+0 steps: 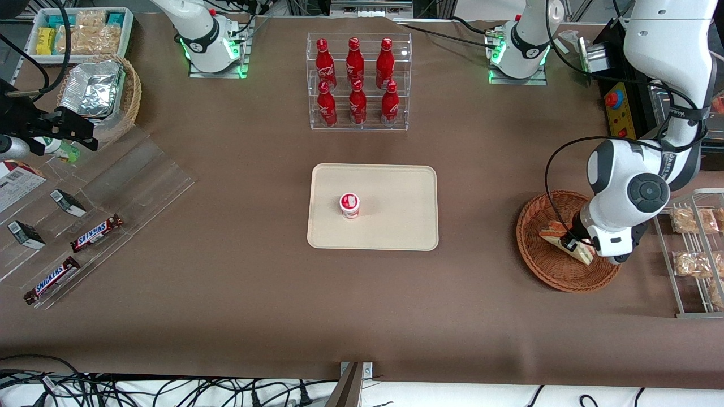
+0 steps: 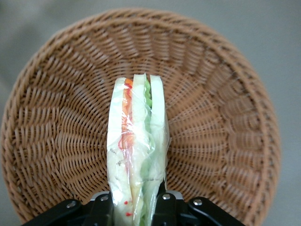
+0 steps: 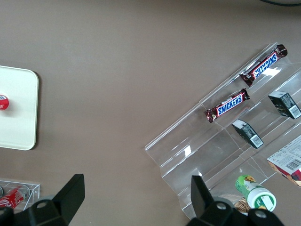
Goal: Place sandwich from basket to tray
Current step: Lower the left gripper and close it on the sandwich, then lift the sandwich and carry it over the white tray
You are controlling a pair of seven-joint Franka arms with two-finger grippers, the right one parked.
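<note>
The sandwich (image 1: 567,243) (image 2: 136,146), a wrapped white-bread wedge with orange, red and green layers, stands on edge in the round brown wicker basket (image 1: 537,263) (image 2: 221,122) toward the working arm's end of the table. My gripper (image 1: 578,246) (image 2: 136,207) is down in the basket and shut on the sandwich, one black finger pressed against each bread face. The cream-beige tray (image 1: 396,226) lies in the middle of the table, apart from the basket, with a small red-and-white cup (image 1: 349,204) standing on it.
A clear rack of red bottles (image 1: 356,79) stands farther from the front camera than the tray. A metal wire rack with beige snack packets (image 1: 693,243) sits beside the basket. Toward the parked arm's end lie a clear stepped stand with Snickers bars (image 1: 96,233) and a foil-pack basket (image 1: 102,96).
</note>
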